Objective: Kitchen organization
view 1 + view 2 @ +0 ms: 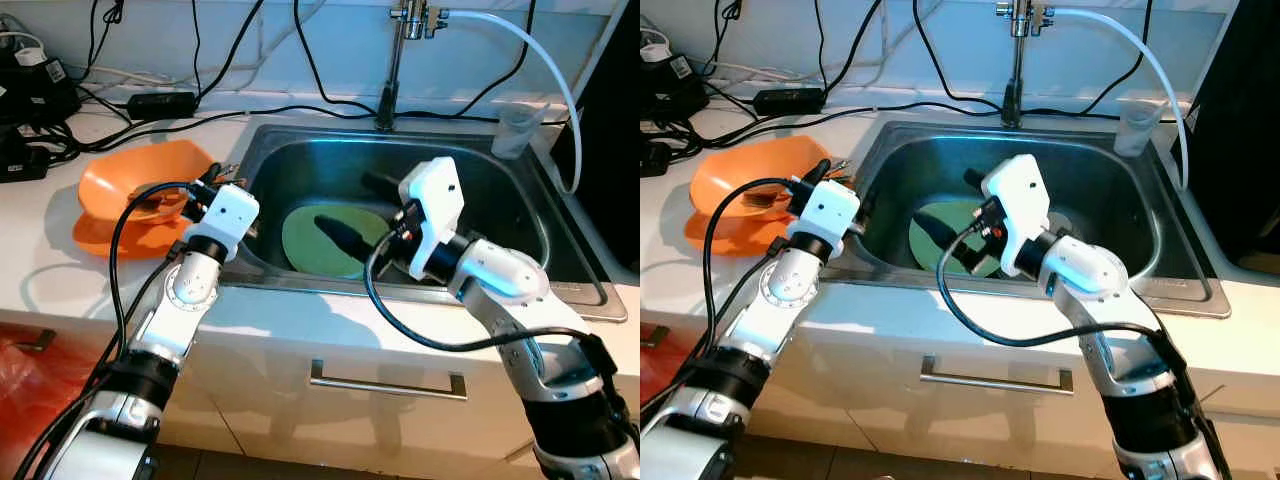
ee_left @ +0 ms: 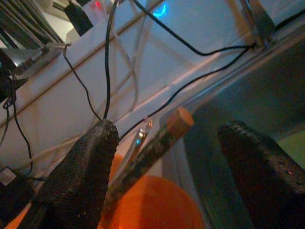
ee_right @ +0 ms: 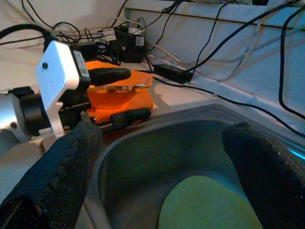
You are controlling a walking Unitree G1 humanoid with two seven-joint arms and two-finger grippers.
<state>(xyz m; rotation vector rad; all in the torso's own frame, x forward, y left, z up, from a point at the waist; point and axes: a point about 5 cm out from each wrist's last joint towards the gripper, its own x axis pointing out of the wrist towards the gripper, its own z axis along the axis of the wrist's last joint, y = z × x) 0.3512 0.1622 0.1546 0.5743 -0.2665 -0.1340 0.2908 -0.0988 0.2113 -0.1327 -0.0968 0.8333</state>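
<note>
Green plate [image 1: 325, 240] is lying flat on the bottom of the steel sink [image 1: 520, 215], with the right gripper [image 1: 365, 215] hung high above it, jaws spread wide and nothing held. Biggest risk as judged from here: a flat plate on a slick basin is hard to get a finger under, so it could easily be skated around or scraped instead of lifted, and the sink wall could be clipped by the wrist.

Over on the desk [image 1: 40, 260], left of the sink, the left gripper [image 1: 205, 190] is parked at the rim of the orange bowl [image 1: 140, 190], jaws open. A wooden-tipped stick and a metal utensil [image 2: 140, 138] are seen between its fingers in the wrist view, not clamped. Those could be knocked out, or the bowl tipped, if the arm is swung carelessly. Loose cables [image 1: 130, 125] behind could get snagged too.

A clear cup [image 1: 517, 130] is standing by the tap; contents can't be told.
</note>
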